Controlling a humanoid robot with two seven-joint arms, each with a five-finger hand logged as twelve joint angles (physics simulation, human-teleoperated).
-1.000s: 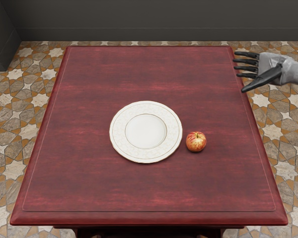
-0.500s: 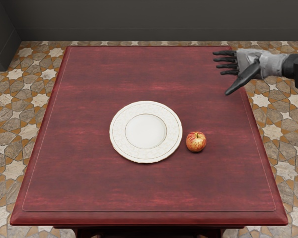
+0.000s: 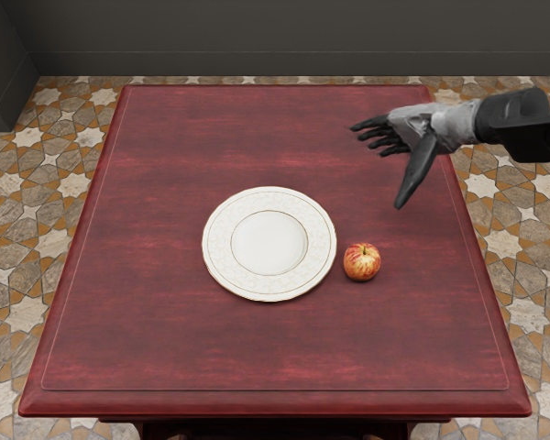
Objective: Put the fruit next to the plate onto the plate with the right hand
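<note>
While the apple (image 3: 362,261) rests on the red worktop (image 3: 165,147) just right of the white plate (image 3: 218,244) (close to its rim, not on it), the right hand (image 3: 411,128) hovers over the far right area. It is spread wide, thumb pointing nearward, and holds nothing.

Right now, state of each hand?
Left hand: not in view.
Grey-and-black right hand: open, holding nothing, clear of the small red-yellow apple.
</note>
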